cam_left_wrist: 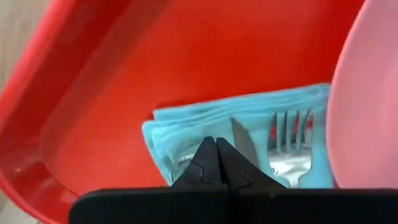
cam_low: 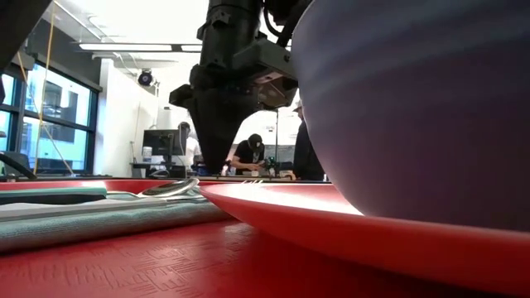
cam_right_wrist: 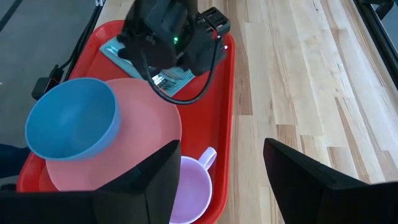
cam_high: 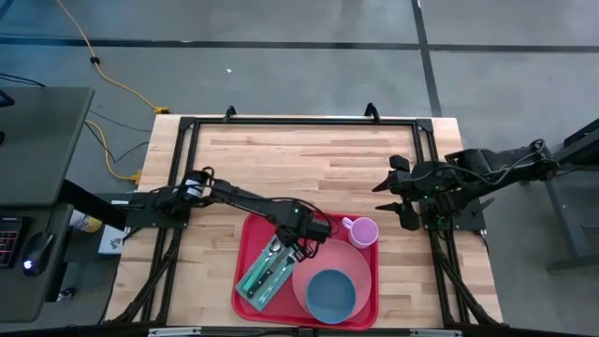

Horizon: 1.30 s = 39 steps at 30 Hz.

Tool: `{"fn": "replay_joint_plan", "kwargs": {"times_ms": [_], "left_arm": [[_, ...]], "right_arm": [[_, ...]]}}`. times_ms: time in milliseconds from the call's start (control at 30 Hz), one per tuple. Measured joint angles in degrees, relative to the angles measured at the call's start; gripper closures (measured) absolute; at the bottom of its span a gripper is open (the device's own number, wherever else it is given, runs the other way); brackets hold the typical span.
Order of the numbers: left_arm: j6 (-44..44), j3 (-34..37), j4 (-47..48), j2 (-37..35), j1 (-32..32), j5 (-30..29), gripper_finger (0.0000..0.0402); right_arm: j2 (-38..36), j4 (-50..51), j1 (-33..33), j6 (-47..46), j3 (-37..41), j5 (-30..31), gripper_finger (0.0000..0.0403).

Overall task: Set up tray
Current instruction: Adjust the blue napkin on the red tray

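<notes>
The red tray [cam_high: 255, 227] lies at the table's near edge. On its left part a folded teal napkin [cam_left_wrist: 186, 121] carries a knife [cam_left_wrist: 242, 138], a fork [cam_left_wrist: 289, 140] and a spoon [cam_low: 170, 189]. A pink plate [cam_right_wrist: 143, 137] with a blue bowl [cam_right_wrist: 71, 127] fills the right part, and a pink mug [cam_high: 360, 231] stands at the far right corner. My left gripper [cam_left_wrist: 216, 144] points down, shut, over the napkin's far end beside the knife's tip. My right gripper [cam_right_wrist: 221, 149] hangs open above the bare table, right of the tray. My left gripper's shut fingertips [cam_left_wrist: 208, 155] come from above at the napkin's far end [cam_left_wrist: 168, 134], next to the knife's tip. Whether they touch the napkin or the cutlery, I cannot tell; the fingers themselves hide the spot.
Bare wooden table [cam_high: 309, 159] stretches beyond the tray toward the far edge. A black frame [cam_high: 187, 140] runs around the table top. People sit in the room beyond the table [cam_low: 248, 153].
</notes>
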<state>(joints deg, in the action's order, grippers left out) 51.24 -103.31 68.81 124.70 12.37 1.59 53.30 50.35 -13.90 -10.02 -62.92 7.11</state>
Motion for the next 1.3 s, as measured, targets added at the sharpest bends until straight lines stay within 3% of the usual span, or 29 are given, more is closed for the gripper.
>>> {"fn": "replay_joint_plan", "kwargs": {"times_ms": [1300], "left_arm": [[-4.5, -0.06, 1.23, 2.02, -0.73, 4.99, 0.0394]], "right_arm": [[0.0, 0.17, -0.01, -0.22, 0.02, 0.0, 0.0194]]}}
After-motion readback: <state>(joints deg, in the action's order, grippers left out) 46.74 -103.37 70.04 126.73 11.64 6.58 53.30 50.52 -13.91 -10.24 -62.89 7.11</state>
